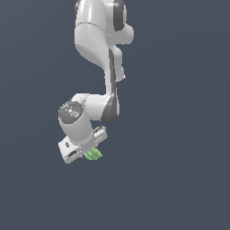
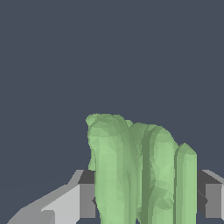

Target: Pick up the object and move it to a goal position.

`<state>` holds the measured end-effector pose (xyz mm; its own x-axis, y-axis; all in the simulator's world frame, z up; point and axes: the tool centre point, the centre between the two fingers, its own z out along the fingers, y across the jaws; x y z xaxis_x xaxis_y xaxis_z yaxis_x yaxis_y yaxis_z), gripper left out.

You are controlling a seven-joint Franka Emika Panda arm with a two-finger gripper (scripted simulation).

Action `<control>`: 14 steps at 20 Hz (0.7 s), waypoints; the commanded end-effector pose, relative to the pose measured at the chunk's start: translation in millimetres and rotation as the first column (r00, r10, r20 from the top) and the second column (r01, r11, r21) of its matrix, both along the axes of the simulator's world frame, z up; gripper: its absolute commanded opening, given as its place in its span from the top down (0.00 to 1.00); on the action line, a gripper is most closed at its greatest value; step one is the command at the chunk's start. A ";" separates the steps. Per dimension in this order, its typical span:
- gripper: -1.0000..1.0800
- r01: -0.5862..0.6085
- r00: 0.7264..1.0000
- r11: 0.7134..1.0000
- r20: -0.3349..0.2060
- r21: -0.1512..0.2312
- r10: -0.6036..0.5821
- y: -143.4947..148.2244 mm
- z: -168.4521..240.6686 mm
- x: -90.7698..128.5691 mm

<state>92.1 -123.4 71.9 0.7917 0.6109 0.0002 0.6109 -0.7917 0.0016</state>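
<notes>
**A:** What does the exterior view show?

**B:** A white robot arm comes down from the top edge against a plain dark blue-grey background. It bends at a rounded wrist joint, which carries a grey cap. Directly below that joint sits the flat white body of the gripper, tilted at an angle.

**A:** Where is the object?

**B:** The object is a small light-green lump directly beneath the gripper body, touching its underside. Only its lower part shows; the rest is hidden by the gripper body. It lies below the wrist joint and slightly toward the exterior view's right of it.

**A:** And the wrist view?

**B:** There the object looks large. It is a cluster of upright ridged lobes, like a tiny bunch, pale green with darker green creases. A grey fingertip sits against one side of the object and another grey fingertip shows at the opposite side, so the object stands between them.

**A:** What are the fingers doing?

**B:** They pinch the object from both sides, with the lobes filling the space between them.

**A:** Is the object resting on anything?

**B:** I cannot tell. Around the object, both views show only the uniform dark background.
</notes>
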 end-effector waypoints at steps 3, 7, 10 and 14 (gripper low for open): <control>1.00 0.000 1.000 1.000 0.001 0.000 0.000 10.4 13.9 -6.8; 1.00 -0.001 1.000 1.000 0.001 -0.001 0.001 25.0 32.3 -16.8; 1.00 -0.001 1.000 1.000 0.001 -0.001 0.001 39.1 50.8 -26.8; 1.00 -0.001 1.000 1.000 0.000 -0.001 0.001 62.4 80.8 -42.9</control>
<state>55.4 -70.1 140.7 0.7914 0.6113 -0.0007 0.6113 -0.7914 0.0017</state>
